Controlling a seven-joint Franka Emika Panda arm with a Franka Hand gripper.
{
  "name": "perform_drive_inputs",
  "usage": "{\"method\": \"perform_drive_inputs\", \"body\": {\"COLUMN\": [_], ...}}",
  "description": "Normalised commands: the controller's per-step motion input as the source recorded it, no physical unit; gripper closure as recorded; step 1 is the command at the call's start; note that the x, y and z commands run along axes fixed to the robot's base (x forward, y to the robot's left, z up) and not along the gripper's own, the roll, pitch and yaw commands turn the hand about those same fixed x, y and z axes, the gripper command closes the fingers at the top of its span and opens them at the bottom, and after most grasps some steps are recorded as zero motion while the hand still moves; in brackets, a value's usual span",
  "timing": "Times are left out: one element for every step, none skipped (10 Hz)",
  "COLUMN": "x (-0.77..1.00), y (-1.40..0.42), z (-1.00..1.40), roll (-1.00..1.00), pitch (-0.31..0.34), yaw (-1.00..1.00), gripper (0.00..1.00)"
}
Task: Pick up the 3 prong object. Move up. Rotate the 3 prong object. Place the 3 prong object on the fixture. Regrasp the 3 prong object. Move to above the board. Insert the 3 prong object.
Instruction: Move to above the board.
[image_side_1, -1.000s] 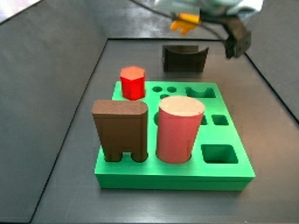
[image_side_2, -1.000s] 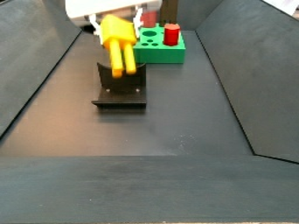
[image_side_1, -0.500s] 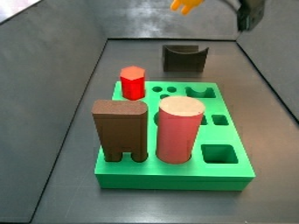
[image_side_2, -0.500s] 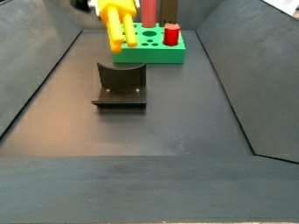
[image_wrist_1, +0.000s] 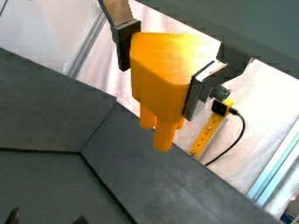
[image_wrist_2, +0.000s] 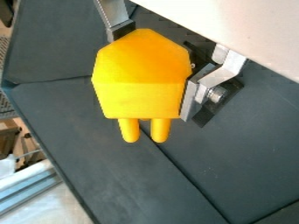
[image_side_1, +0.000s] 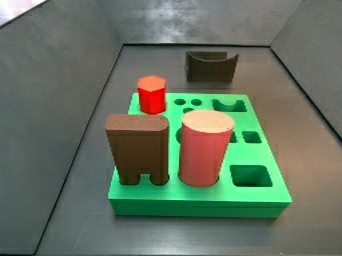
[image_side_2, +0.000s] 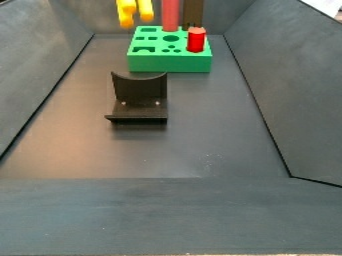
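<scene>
Dark grey bin floor, w/ the board (image_side_1: 201, 165) and the fixture (image_side_2: 138, 97) on it. We've got the gripper (image_wrist_1: 170, 70) clamped on the 3 prong object (image_wrist_2: 138, 77), prongs down, high up near the board's far end. Judging: regrasp done; move over board and insertion left.

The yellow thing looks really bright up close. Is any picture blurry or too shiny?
In both wrist views the 3 prong object looks glowing and soft-edged between the gripper fingers; one wrist view has washed-out white behind. In a side view only its prongs show at the top edge.
</scene>
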Motion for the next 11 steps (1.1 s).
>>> {"method": "perform_drive_inputs", "body": {"x": [-0.01,-0.5,-0.5,-0.54,-0.56,-0.58,-0.59,-0.62,-0.66,-0.66,-0.48], "y": [0.0,-1.0,-1.0,-1.0,-1.0,-1.0,-1.0,-1.0,-1.0,-0.89,-0.57], "z": [0.25,0.3,0.29,0.32,0.3,0.31,0.31,0.32,0.33,0.3,0.19], "roll": [-0.05,-1.0,-1.0,-1.0,-1.0,-1.0,-1.0,-1.0,-1.0,-1.0,-1.0], "pitch": [0.019,-0.159,-0.162,-0.179,-0.189,-0.2,-0.201,-0.204,-0.211,-0.223,-0.228], "yaw": [-0.04,-0.07,-0.07,-0.08,-0.09,-0.1,-0.11,-0.12,-0.13,-0.14,-0.14], "gripper": [1.0,1.0,1.0,1.0,1.0,1.0,1.0,1.0,1.0,1.0,1.0]}}
